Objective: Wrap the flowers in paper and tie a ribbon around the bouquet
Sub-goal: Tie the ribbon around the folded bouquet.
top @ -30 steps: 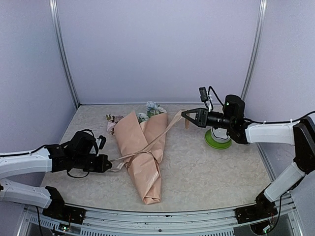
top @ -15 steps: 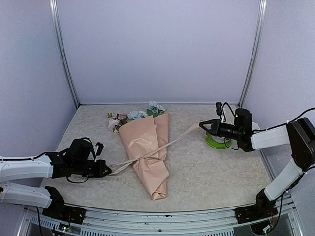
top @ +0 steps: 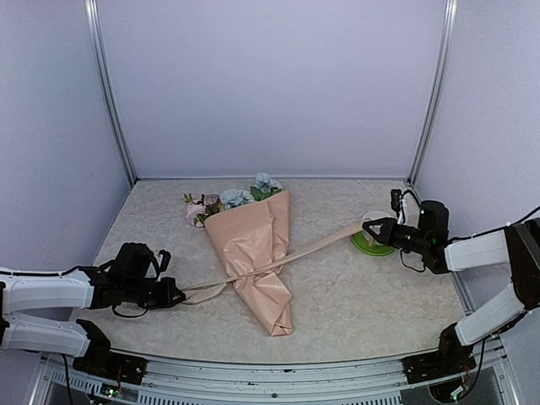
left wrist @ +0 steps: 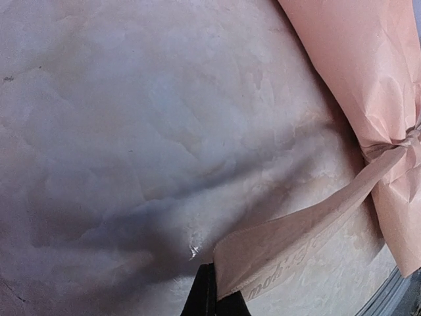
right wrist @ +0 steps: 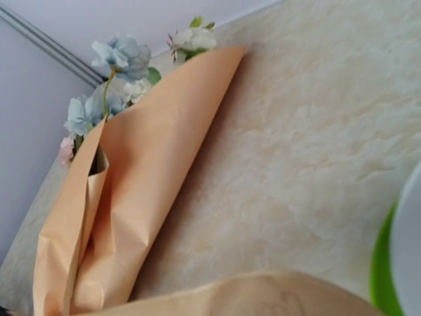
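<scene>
The bouquet (top: 255, 253) lies on the table, a peach-pink paper (right wrist: 131, 184) cone with its narrow tail toward the near edge. Pink, blue and white flowers (top: 228, 199) show above its wide rim, the blue ones (right wrist: 115, 62) clear in the right wrist view. The beige ribbon (top: 316, 247) runs taut across the cone's waist, knotted (left wrist: 408, 141) there. My left gripper (top: 175, 295) is shut on the ribbon's left end (left wrist: 289, 247). My right gripper (top: 368, 229) is shut on its right end (right wrist: 263, 296); its fingers are hidden in the right wrist view.
A green plate with a white bowl on it stands at the right, just behind my right gripper, its green rim (right wrist: 383, 263) at the right edge of the wrist view. Pale walls with metal corner posts (top: 429, 93) close in the table on three sides.
Both grippers have pulled apart, the right one far to the right and lower, the left one slightly left. The ribbon has tightened and the bouquet has swung its tail rightward.
</scene>
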Available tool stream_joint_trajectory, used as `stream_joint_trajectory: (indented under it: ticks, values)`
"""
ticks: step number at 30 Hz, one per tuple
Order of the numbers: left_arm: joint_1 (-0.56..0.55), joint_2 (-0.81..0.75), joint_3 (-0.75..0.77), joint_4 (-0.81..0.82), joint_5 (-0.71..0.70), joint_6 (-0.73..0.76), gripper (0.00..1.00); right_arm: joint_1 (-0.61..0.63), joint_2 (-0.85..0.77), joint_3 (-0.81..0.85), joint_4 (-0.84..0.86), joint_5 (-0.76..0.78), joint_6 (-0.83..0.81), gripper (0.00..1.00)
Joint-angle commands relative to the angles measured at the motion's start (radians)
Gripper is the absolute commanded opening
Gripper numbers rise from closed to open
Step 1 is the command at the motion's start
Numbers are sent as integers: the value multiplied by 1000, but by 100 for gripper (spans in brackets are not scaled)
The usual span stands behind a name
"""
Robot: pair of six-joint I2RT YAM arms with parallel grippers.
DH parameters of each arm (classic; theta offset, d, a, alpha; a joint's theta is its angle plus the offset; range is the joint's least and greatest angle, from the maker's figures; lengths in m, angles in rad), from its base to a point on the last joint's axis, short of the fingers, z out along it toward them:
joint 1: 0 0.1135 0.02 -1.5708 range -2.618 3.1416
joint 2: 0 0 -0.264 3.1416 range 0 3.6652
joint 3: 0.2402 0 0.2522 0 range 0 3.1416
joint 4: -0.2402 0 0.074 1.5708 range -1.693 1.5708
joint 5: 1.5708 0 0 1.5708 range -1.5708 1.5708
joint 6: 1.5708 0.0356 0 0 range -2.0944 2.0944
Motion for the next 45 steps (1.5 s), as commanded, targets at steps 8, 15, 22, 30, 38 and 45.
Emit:
stream_joint_trajectory:
  ticks: [8, 15, 22, 30, 38, 45]
  values:
    - [156, -115, -42, 11, -52, 9, 0, -133, -115, -179, -53, 89, -34, 0]
    - [207, -146, -61, 8, -63, 12, 0, -214, -125, -212, -94, 90, -40, 0]
    - [269, -195, -74, 11, -66, 13, 0, -292, -156, -254, -115, 74, -46, 0]
    - [288, -220, -83, 6, -85, 4, 0, -374, -126, -267, -122, 40, -53, 0]
    - [304, -228, -87, 3, -89, 3, 0, -446, -89, -283, -123, 0, -81, 0]
    - [308, -249, -88, -4, -103, -4, 0, -477, -52, -298, -101, -16, -91, 0]
